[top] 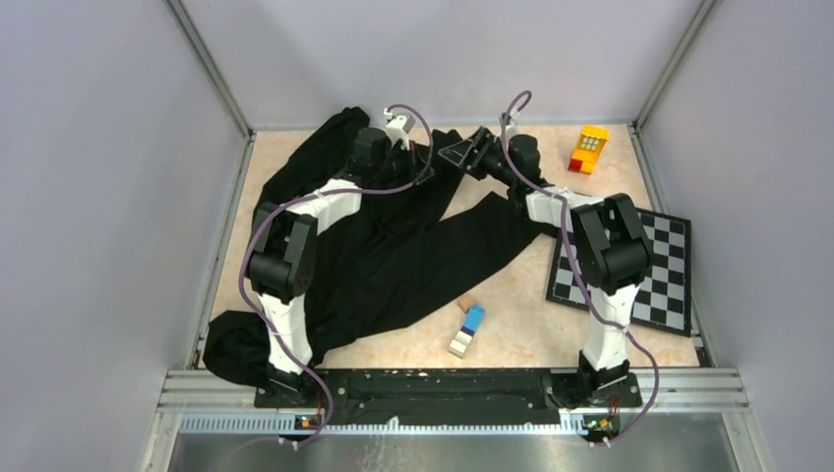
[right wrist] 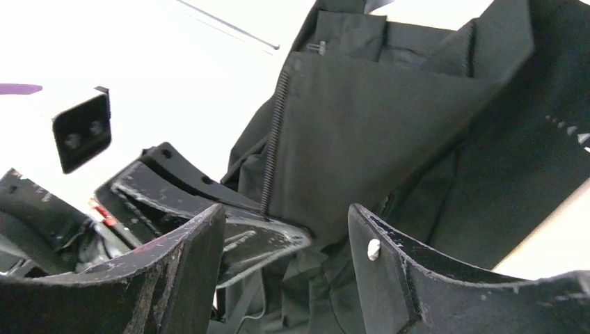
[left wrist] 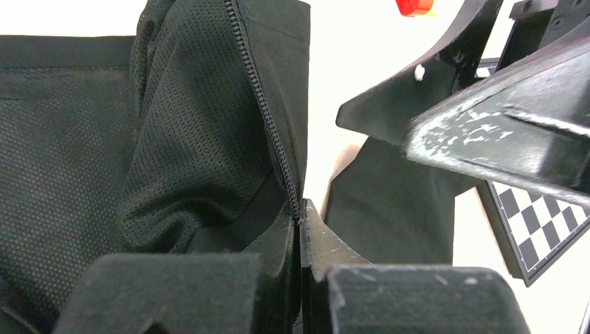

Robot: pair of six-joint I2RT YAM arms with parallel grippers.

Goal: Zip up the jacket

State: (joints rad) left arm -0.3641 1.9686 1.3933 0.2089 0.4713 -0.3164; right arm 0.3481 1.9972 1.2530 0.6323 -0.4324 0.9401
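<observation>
The black jacket (top: 393, 256) lies rumpled over the left and middle of the table. At its far end my left gripper (top: 430, 149) is shut on the jacket's front edge. In the left wrist view the zipper teeth (left wrist: 268, 118) run down straight into the closed left gripper (left wrist: 300, 212). My right gripper (top: 450, 152) faces it from the right and stands open (right wrist: 285, 233). Jacket fabric (right wrist: 362, 139) and the left gripper's fingertips (right wrist: 257, 226) lie between its fingers. A row of zipper teeth (right wrist: 275, 139) ends at those fingertips. A small metal piece (right wrist: 317, 47) shows on the jacket's upper edge.
A black-and-white chequered board (top: 659, 265) lies at the right under the right arm. A yellow and red block toy (top: 590, 147) stands at the back right. A blue and white block (top: 470, 327) lies in front of the jacket. Walls enclose the table.
</observation>
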